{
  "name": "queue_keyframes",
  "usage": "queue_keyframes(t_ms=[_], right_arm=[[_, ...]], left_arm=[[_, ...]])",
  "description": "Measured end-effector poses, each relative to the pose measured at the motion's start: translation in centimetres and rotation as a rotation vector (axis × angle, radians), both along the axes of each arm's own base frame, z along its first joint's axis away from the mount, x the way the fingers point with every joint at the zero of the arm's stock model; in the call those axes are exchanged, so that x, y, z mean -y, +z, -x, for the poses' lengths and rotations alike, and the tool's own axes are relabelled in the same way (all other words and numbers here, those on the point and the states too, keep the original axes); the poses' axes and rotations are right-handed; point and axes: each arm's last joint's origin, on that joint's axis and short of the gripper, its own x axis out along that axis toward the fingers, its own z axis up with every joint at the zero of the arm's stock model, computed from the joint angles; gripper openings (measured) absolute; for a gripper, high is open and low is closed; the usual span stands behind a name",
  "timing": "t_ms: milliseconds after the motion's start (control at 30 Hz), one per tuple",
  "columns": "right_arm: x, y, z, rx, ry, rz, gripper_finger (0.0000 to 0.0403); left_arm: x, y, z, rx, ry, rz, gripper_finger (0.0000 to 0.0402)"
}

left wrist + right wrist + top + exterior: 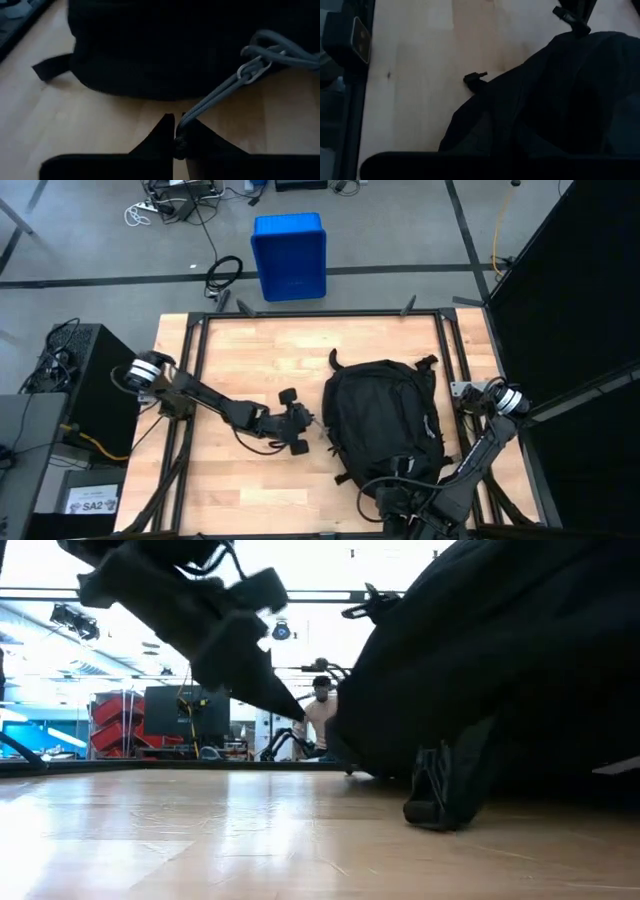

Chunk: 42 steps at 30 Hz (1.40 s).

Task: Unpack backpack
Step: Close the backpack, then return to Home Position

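The black backpack (385, 415) lies flat on the wooden table, right of the middle; it also fills the right part of the low view (500, 670). My left gripper (312, 423) stands at the backpack's left side, shut on a grey zipper pull cord (210, 97). My right gripper (405, 498) is at the backpack's near end; its fingertips are hidden in its wrist view, where black fabric (560, 100) rises toward it. A strap end (50, 67) rests on the wood. My left gripper pinches the free end of the grey cord (181, 125) between its two fingertips, coming slanting down from the table's left. The cord runs taut from the fingers to a metal ring (252, 70) on the backpack. My right gripper is shut at the backpack's near end, where the fabric (485, 125) is drawn up in a tent toward it. The gripper's own body hides the place of contact, so the part held cannot be told.
A blue crate (290, 255) stands on the floor beyond the table's far edge. Bare wood (230, 370) lies on the table's left half. A strap buckle (435, 795) hangs down to the tabletop. A person (320, 715) shows far off in the room.
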Motion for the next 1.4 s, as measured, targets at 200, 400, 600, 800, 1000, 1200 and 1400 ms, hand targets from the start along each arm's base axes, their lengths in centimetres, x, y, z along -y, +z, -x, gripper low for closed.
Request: queue_keyframes(t_ms=[200, 400, 600, 800, 1000, 1200, 1400], right_arm=[[0.7, 0.0, -1.1, -0.005, 0.003, 0.012, 0.0], [1.9, 0.0, -3.0, -0.052, 0.018, -0.006, 0.0], [3.8, 0.1, -5.2, -0.079, 0.005, -0.01, 0.0], [6.4, 0.2, -7.6, -0.076, -0.015, 0.05, 0.0], [10.8, -0.1, -10.2, -0.145, -0.038, 0.144, 0.0], [16.6, -0.7, -11.1, -0.335, -0.166, 0.188, 0.0], [20.7, -2.0, -12.2, -0.366, -0.189, 0.122, 0.0]], left_arm=[[-0.6, -1.6, 4.6, 0.222, -0.06, 0.125, 0.0004], [-1.8, -4.1, 8.2, 0.305, -0.028, 0.181, 0.0069], [-1.9, -2.8, 9.3, 0.454, -0.111, 0.159, 0.0151], [-1.8, 0.1, 11.9, 0.744, -0.24, 0.139, 0.0186], [-2.4, 0.3, 14.9, 0.86, -0.261, 0.175, 0.0179], [-1.8, 0.2, 15.1, 0.85, -0.302, 0.203, 0.0169], [-1.7, 0.2, 15.1, 0.845, -0.309, 0.204, 0.0168]])
